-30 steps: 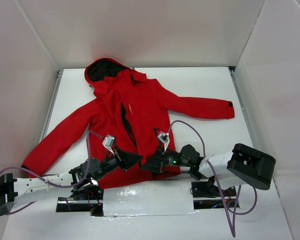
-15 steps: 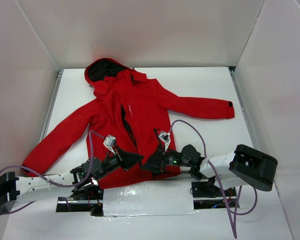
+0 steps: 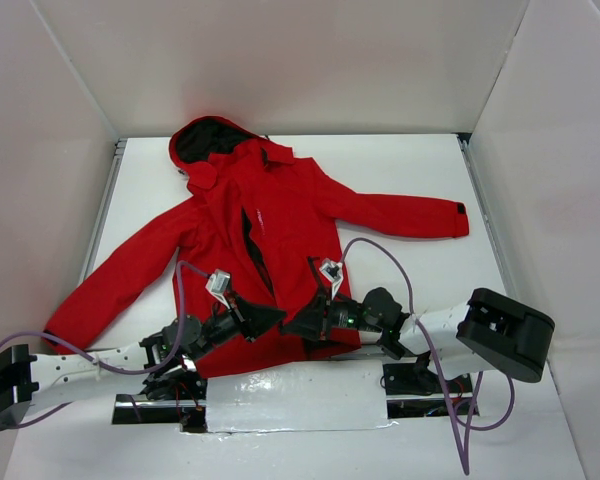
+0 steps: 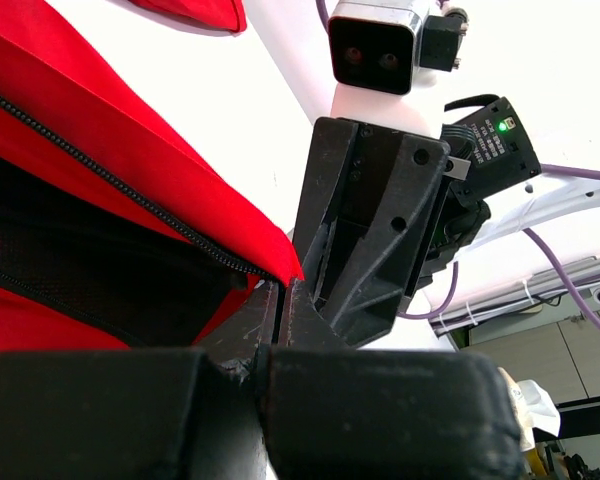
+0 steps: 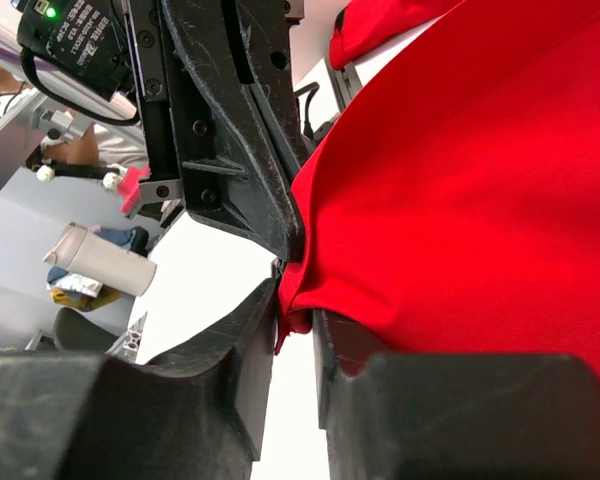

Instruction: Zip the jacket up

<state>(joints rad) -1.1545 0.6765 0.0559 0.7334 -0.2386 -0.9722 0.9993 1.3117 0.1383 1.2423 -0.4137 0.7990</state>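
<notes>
Both claws pinch the jacket (image 3: 270,230) hem.

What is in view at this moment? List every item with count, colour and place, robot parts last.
jacket: one, bright red with a dark hood lining, spread flat mid-table, front zipper partly open.
table: one, white, walled on three sides.
foil-covered strip: one, silver, along the near edge between the arm bases.
cables: purple, looping from both arms.
left end effector: one, black, shut at the jacket's bottom hem beside the zipper.
right end effector: one, black, red hem fabric between its fingers.
</notes>
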